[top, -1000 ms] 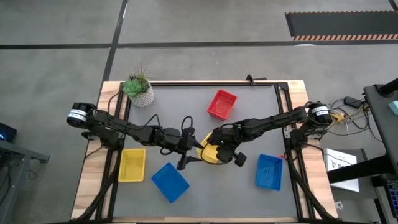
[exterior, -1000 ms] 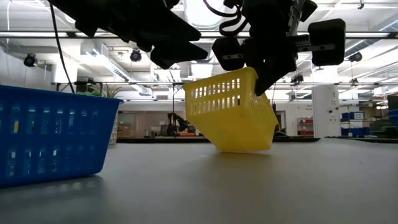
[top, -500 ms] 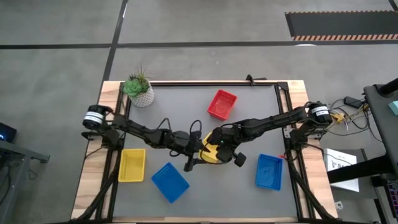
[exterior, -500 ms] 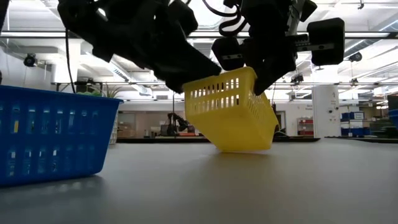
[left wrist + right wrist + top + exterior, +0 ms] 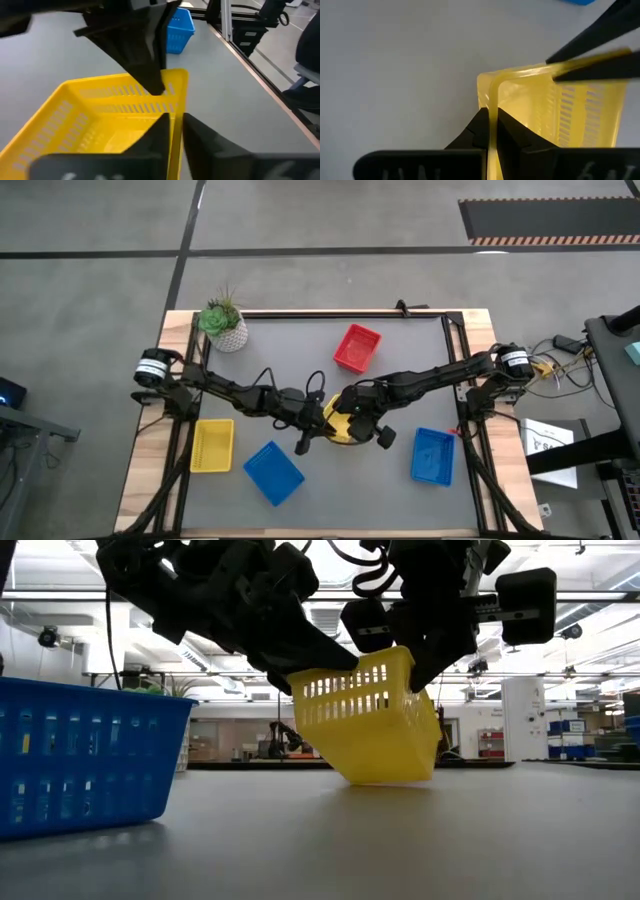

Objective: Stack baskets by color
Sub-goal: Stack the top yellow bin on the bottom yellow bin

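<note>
Two arms at the tilted yellow basket (image 5: 342, 425) at frame centre, one lower corner on the counter (image 5: 400, 490). The left gripper (image 5: 172, 122) is closing its jaws on one rim; the right gripper (image 5: 489, 122) pinches the opposite rim. Both arms reach inward, wrists pitched down. Judged best practice: right gripper lets go, left takes the basket alone, towards the yellow basket at lower left (image 5: 212, 446).

Yellow basket (image 5: 372, 720): perforated plastic, slight sheen. Blue basket (image 5: 85, 755): same plastic, semi-gloss. Bench (image 5: 400, 490): matt grey top, smooth, w/ bare wood edge strips. Pincer fingers (image 5: 135, 50): matt black.
</note>
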